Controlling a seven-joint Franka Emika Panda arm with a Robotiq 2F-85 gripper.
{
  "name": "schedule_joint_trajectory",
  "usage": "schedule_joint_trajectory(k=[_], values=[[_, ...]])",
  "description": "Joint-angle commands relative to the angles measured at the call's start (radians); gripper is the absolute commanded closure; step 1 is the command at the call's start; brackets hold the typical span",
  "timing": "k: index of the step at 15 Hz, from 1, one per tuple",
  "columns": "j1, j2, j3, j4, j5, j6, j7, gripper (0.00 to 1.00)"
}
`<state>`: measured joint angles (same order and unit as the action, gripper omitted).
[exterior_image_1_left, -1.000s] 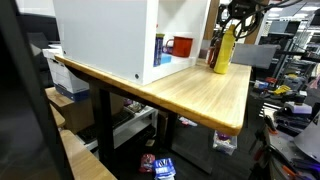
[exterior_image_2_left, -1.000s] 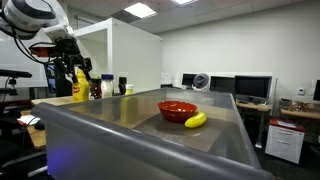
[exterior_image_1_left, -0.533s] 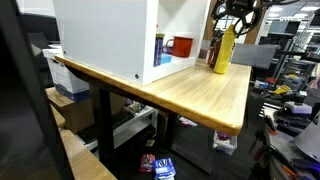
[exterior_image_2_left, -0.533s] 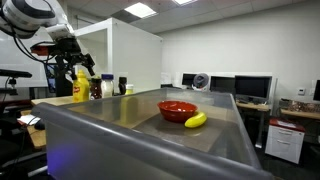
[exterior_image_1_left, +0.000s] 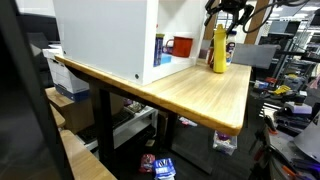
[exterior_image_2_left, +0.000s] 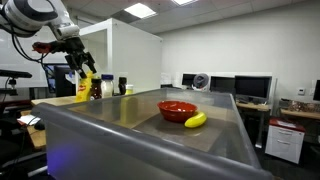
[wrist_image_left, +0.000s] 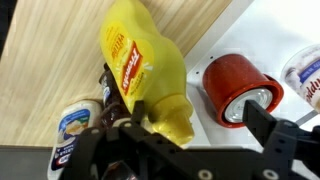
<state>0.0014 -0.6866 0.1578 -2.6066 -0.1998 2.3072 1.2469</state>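
A yellow mustard squeeze bottle (exterior_image_1_left: 219, 50) stands on the wooden table (exterior_image_1_left: 190, 95) beside the white cabinet (exterior_image_1_left: 105, 35); it also shows in an exterior view (exterior_image_2_left: 87, 88). My gripper (exterior_image_1_left: 229, 10) (exterior_image_2_left: 76, 55) hangs open just above its cap. In the wrist view the yellow bottle (wrist_image_left: 145, 75) lies below the spread fingers (wrist_image_left: 200, 125), its nozzle between them and touching neither. A red cup (wrist_image_left: 238, 88), a dark bottle (wrist_image_left: 112, 95) and a white jar with a blue label (wrist_image_left: 75, 125) stand close around it.
The red cup (exterior_image_1_left: 183, 45) sits against the cabinet's open side. A red bowl (exterior_image_2_left: 177, 109) and a banana (exterior_image_2_left: 196, 120) lie on a grey surface in the foreground. Monitors and a fan (exterior_image_2_left: 200, 80) stand at the back. Boxes and clutter lie under the table (exterior_image_1_left: 155, 165).
My gripper has lifted from around the bottle's top to above it. The bottle now leans to one side, shifted slightly.
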Motion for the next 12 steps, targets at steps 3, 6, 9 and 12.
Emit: schedule_joint_trajectory(k=[3, 6, 9, 12], values=[[0.015, -0.008, -0.052, -0.024, 0.112, 0.045, -0.210, 0.00], [-0.022, 0.001, -0.028, 0.002, 0.131, -0.052, -0.214, 0.00], [-0.018, -0.009, -0.032, 0.021, 0.116, -0.140, -0.267, 0.00], [0.019, -0.023, -0.068, 0.050, 0.130, -0.209, -0.439, 0.00]])
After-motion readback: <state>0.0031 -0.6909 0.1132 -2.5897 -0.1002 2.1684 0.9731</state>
